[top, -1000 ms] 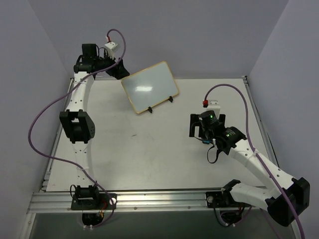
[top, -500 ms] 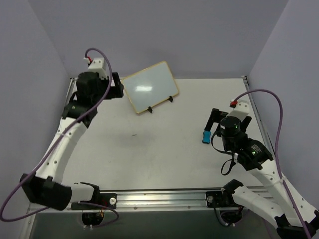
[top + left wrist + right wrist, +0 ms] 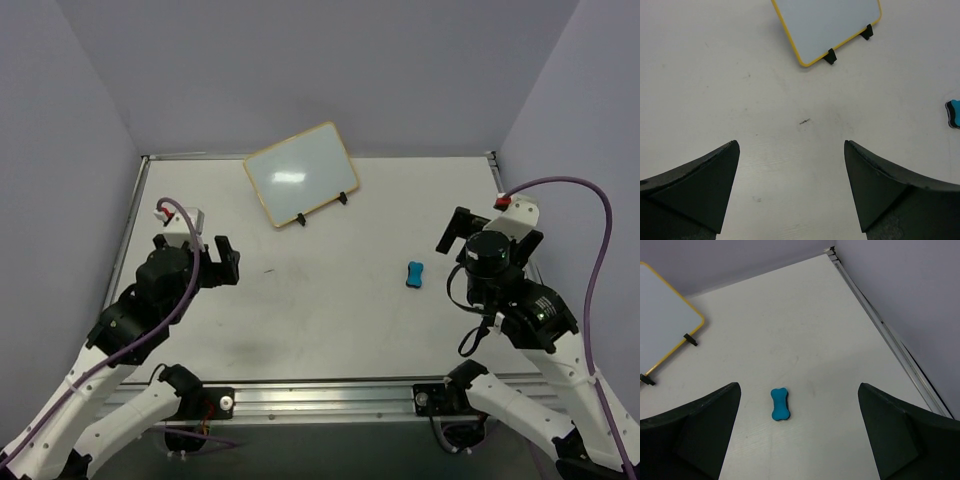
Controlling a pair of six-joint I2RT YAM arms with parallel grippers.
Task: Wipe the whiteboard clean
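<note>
My arms have pulled back nearward; left hand (image 3: 790,147) and right hand (image 3: 799,386) gape wide, empty. The whiteboard (image 3: 300,186) stands blank on the far bench (image 3: 330,320), eraser (image 3: 415,273) set down: erasing looks done.

The whiteboard (image 3: 300,185) is a small white rectangle with rounded corners and a thin yellow frame. Its face is clean, showing only a pale glare. It stands tilted back on 2 black feet (image 3: 343,199), turned askew, near the table's (image 3: 330,310) far edge.
</note>
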